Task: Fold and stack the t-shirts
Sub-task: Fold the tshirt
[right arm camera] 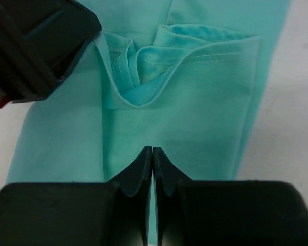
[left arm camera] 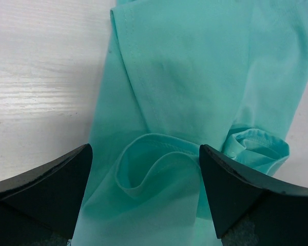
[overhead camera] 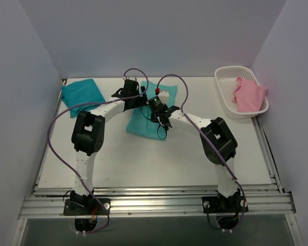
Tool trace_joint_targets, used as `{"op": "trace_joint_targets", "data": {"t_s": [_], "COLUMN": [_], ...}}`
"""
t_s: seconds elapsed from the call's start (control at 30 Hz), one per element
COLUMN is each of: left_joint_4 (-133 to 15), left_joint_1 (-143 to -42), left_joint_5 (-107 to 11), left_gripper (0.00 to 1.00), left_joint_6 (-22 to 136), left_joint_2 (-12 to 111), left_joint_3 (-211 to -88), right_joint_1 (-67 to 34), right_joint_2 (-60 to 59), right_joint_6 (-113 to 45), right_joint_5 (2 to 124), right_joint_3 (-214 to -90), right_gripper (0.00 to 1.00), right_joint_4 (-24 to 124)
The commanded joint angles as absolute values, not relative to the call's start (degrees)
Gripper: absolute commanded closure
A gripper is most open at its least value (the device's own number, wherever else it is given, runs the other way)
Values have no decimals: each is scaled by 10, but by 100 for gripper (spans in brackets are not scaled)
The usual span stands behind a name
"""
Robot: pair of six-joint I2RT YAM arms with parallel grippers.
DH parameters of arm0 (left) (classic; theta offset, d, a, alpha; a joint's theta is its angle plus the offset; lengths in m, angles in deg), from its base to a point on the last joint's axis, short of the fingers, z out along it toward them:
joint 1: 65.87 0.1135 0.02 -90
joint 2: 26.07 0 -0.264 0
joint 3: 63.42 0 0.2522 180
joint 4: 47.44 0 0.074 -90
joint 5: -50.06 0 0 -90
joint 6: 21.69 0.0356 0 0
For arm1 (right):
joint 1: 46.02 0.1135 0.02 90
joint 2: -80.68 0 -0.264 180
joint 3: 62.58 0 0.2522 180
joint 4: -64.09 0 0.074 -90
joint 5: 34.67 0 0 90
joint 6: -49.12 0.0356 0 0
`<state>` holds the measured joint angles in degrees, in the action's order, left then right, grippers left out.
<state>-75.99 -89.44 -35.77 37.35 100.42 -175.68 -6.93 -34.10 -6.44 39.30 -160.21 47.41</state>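
L tool (left arm camera: 145, 154) spread over mint shirt (left arm camera: 195, 77), R tool (right arm camera: 152, 149) clenched, teal shirt (overhead camera: 81, 95) folded apart

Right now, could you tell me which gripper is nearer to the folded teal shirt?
Left. The left gripper is over the left edge of the mint shirt, just right of the teal shirt. The right gripper is further right, over the mint shirt's middle.

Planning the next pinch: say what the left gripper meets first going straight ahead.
The left gripper, open, would probably first meet the mint t-shirt, at its raised fold directly ahead; depth is unclear.
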Motion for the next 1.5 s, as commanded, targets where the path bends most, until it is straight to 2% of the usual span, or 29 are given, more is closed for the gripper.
{"op": "trace_joint_targets", "data": {"t_s": [0.0,0.4,0.53,0.8,1.03,1.17,1.23,1.33,1.47], "left_joint_4": [-732,-718,-726,-763,-780,-813,-829,-801,-728], "left_joint_1": [-885,-873,-856,-805,-780,-772,-771,-771,-769], "left_joint_5": [-375,-395,-398,-448,-476,-492,-495,-486,-430], "left_gripper": [6,6,6,6,6,6,6,6,6], "left_joint_6": [368,376,388,396,397,403,409,414,419], "left_joint_2": [1002,1017,1020,1100,1181,1232,1235,1152,1015], "left_joint_3": [-1754,-1739,-1756,-1863,-1990,-2106,-2126,-2068,-1913], "right_joint_1": [-67,-68,-69,-64,-63,-61,-59,-58,-59], "right_joint_2": [-390,-496,-491,-447,-440,-439,-437,-427,-406], "right_joint_6": [-70,-63,-41,-6,0,-10,-18,-29,-48], "right_joint_5": [409,424,433,450,456,454,444,422,382], "right_joint_3": [-1647,-1754,-1703,-1536,-1486,-1488,-1498,-1529,-1581], "right_gripper": [100,100,100,100,100,100,100,100,100], "right_joint_4": [522,543,558,624,631,628,621,594,540]}}
